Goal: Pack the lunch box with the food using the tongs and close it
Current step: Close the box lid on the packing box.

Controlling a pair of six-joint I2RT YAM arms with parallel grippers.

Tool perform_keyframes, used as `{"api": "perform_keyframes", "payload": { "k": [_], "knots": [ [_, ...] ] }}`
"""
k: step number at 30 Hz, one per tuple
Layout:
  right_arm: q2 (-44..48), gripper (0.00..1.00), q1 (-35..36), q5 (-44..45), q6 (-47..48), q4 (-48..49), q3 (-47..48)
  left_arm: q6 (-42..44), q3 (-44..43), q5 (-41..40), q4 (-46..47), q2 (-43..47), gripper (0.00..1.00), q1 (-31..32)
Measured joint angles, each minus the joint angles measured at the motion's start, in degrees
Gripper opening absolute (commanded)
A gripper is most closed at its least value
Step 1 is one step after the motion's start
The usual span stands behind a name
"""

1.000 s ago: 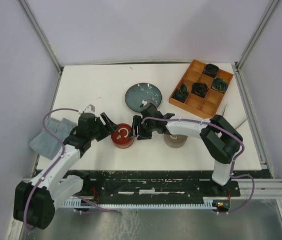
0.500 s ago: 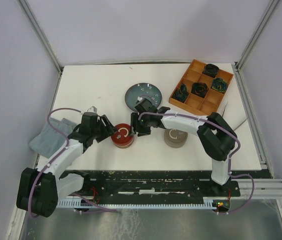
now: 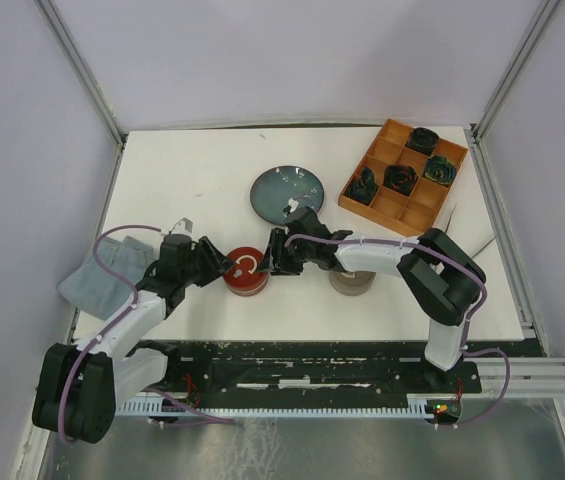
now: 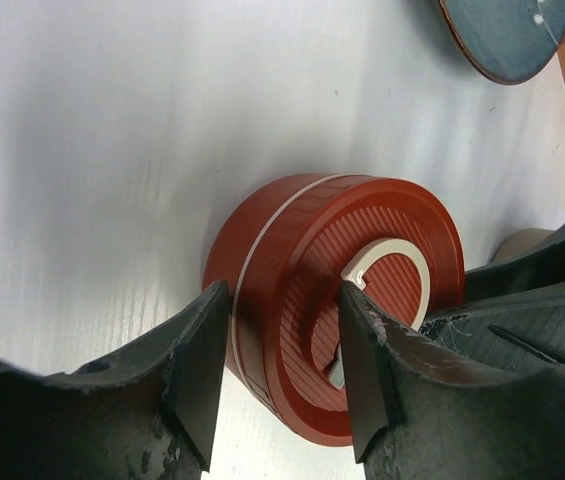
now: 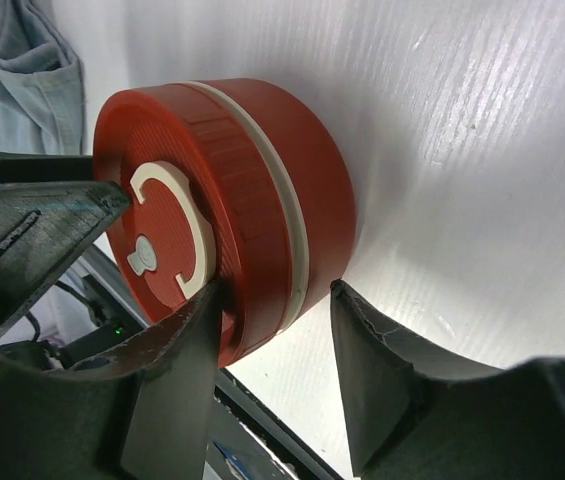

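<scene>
White tabletop (image 3: 192, 170) is seen with the red lunch box (image 3: 246, 272) at lower centre, lid seated. It is straddled by the left gripper (image 3: 222, 262) and right gripper (image 3: 274, 262); whether either is clamped cannot be told. Only scraps are left on the plate (image 3: 287, 190), so sealing is judged outstanding.

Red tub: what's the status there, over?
Left gripper and right gripper astride the red lunch box, grip unconfirmed. Lid on. No obstruction seen.
</scene>
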State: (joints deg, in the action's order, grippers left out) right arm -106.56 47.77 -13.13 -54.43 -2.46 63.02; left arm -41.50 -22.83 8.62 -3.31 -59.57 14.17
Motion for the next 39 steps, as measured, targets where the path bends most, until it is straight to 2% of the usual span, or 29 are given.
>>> {"api": "perform_keyframes", "payload": {
  "k": [3,7,11,13,20,24,26,29,31,33,34,35,36,37,39],
  "knots": [
    [0.07,0.49,-0.33,-1.33,-1.81,4.68,-2.58,-0.33,1.51,0.37,1.20,1.25,0.59,0.00],
    [-0.07,0.38,-0.61,-2.99,-4.50,10.91,-5.60,-1.60,3.37,1.18,1.92,2.86,0.59,-0.04],
    [-0.02,0.56,-0.92,-3.50,-7.32,16.87,-8.85,-2.38,4.98,1.53,3.56,3.67,0.55,-0.33],
    [-0.55,0.59,-0.90,-3.58,-8.52,19.65,-9.99,-2.60,5.86,1.57,4.59,3.89,0.53,-0.44],
    [-2.14,0.33,-1.68,-6.19,-12.70,26.64,-12.72,-3.28,7.58,1.92,7.37,4.44,0.49,-0.79],
    [-2.14,0.24,-1.70,-6.05,-13.20,26.82,-12.76,-3.28,7.87,1.92,8.02,4.46,0.46,-0.94],
    [-2.14,0.30,-1.70,-5.95,-13.29,26.77,-12.76,-3.28,7.91,1.95,8.15,4.46,0.41,-0.94],
    [-2.16,0.51,-1.70,-5.97,-13.46,26.82,-12.79,-3.65,8.26,1.92,8.90,4.46,0.32,-0.94],
    [-2.25,0.59,-1.70,-6.03,-13.73,27.28,-12.92,-4.09,8.81,1.84,9.92,4.50,0.44,-0.94],
    [-2.60,0.60,-1.70,-6.08,-13.86,27.78,-12.94,-4.17,9.33,1.75,10.95,4.57,0.61,-0.94],
    [-2.73,0.58,-1.70,-6.25,-13.90,27.89,-12.96,-4.26,9.49,1.75,11.21,4.57,0.63,-0.94],
    [-2.75,0.52,-1.70,-6.29,-13.88,27.93,-12.96,-4.35,9.57,1.75,11.34,4.61,0.65,-0.94],
    [-2.71,0.41,-1.70,-6.21,-13.84,27.93,-12.94,-4.57,9.81,1.95,11.50,4.52,0.66,-0.81],
    [-2.71,0.33,-1.70,-6.27,-13.77,27.91,-12.92,-5.03,10.14,2.03,11.87,4.46,0.64,-0.55],
    [-2.38,0.28,-1.70,-6.16,-13.73,27.17,-12.79,-5.40,10.54,2.01,12.28,4.63,0.59,-0.11]
  ]
}}
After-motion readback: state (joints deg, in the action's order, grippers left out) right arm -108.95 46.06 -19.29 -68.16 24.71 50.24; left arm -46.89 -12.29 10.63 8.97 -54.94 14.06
